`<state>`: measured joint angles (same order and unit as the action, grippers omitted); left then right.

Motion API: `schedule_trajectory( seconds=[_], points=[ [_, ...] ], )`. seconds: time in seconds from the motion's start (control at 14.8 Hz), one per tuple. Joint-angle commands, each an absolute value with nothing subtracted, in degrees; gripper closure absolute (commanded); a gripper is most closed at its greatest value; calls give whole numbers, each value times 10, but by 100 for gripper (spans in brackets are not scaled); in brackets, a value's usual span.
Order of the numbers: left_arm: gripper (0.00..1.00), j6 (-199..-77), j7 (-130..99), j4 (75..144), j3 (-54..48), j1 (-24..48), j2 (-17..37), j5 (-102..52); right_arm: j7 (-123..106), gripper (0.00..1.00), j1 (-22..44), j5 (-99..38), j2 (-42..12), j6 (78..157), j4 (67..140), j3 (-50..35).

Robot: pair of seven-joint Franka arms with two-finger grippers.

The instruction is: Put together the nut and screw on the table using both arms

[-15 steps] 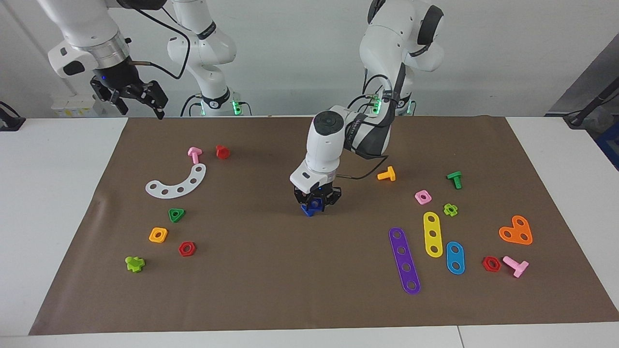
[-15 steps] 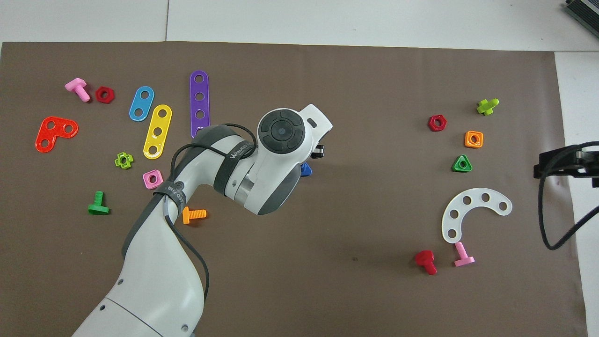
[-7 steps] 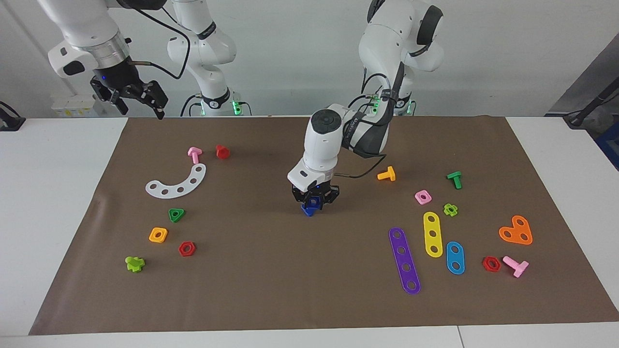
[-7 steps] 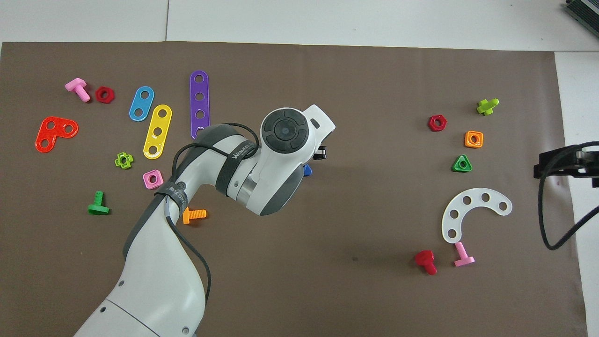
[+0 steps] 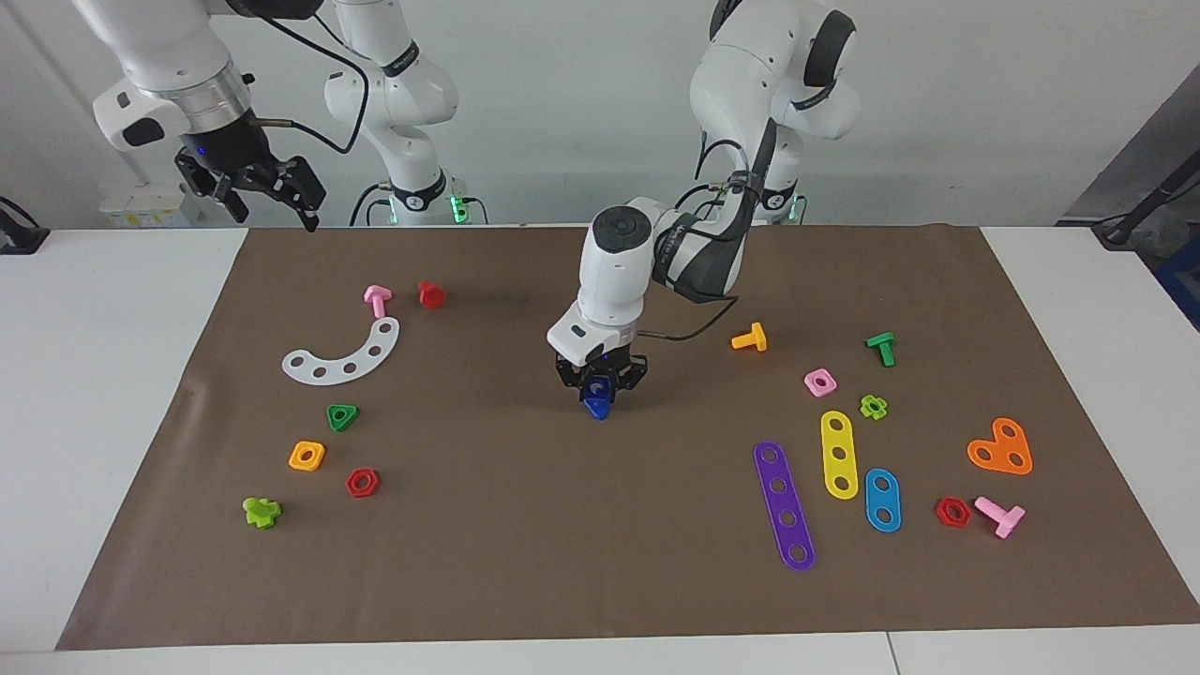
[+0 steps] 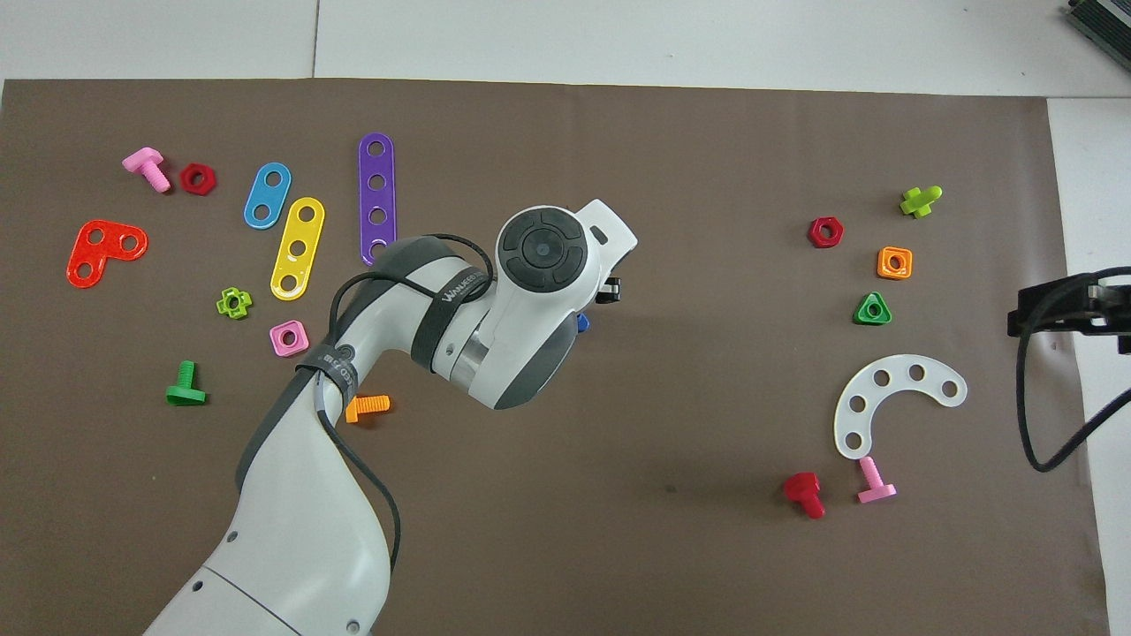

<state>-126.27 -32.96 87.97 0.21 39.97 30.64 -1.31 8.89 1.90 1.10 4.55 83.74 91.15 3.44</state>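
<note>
My left gripper [image 5: 598,386] hangs just above the middle of the brown mat [image 5: 525,544], shut on a dark blue piece. The screw [image 5: 597,406] shows its triangular head pointing down below the fingers. A dark blue part with a round hole, the nut [image 5: 597,382], sits between the fingers right above it. I cannot tell whether the two are joined. In the overhead view only a blue corner [image 6: 580,323] shows from under the left arm's wrist. My right gripper [image 5: 267,187] waits open and empty, up over the right arm's end of the table [image 5: 103,394].
Toward the right arm's end lie a white curved plate [image 5: 345,354], a green triangular nut [image 5: 342,416], an orange square nut [image 5: 307,456] and a red hex nut [image 5: 362,483]. Toward the left arm's end lie an orange bolt [image 5: 750,338], a pink square nut [image 5: 819,382] and several coloured strips.
My left gripper has shifted a little toward the right arm's end with the blue piece, which has turned so its point faces down. The right arm has not moved.
</note>
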Motion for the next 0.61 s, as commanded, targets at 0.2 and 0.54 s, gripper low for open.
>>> schedule_trajectory(
  seconds=[0.2,0.54],
  points=[
    [100,-1267,-340,890,12,409,304,-8,79,0,15,-1,43,828,903,33],
    [100,-1273,-340,896,12,408,303,-4,79,0,15,-1,43,828,903,33]
  ],
)
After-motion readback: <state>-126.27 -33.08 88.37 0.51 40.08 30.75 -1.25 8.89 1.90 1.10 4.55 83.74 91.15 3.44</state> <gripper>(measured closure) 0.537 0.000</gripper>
